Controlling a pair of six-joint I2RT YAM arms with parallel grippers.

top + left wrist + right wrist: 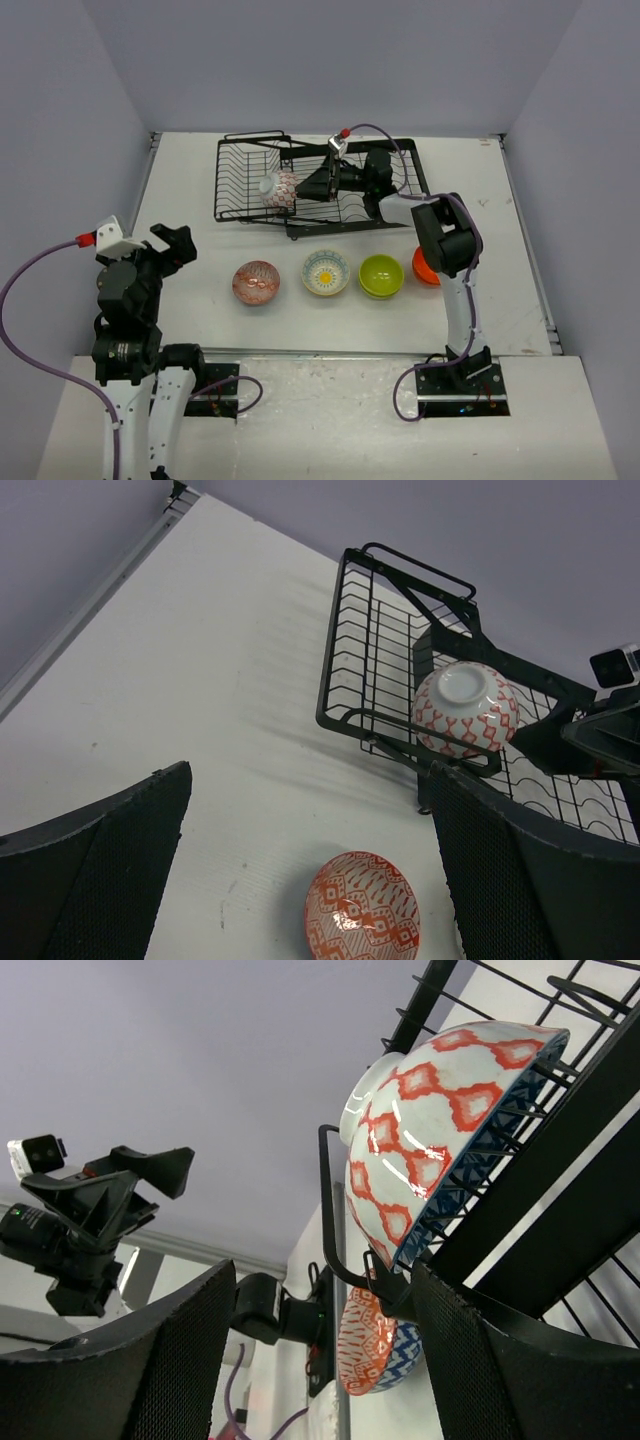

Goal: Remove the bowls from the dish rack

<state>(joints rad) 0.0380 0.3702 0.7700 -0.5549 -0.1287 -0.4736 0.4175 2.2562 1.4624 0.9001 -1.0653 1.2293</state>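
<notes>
The black wire dish rack [250,160] stands at the back of the table. One red-and-white patterned bowl [281,190] rests on its side at the rack's front rail; its inside is blue-patterned in the right wrist view [440,1130]. My right gripper [306,188] is inside the rack, open, its fingers [180,1360] just short of that bowl and not touching it. My left gripper [172,245] is open and empty above the table's left side. The left wrist view shows the rack [345,680] and its bowl [466,708].
A row of bowls sits on the table in front of the rack: a red-patterned one [257,282], a cream one with a yellow centre [326,272], a lime green one [381,276], and an orange one [424,265] half hidden behind the right arm.
</notes>
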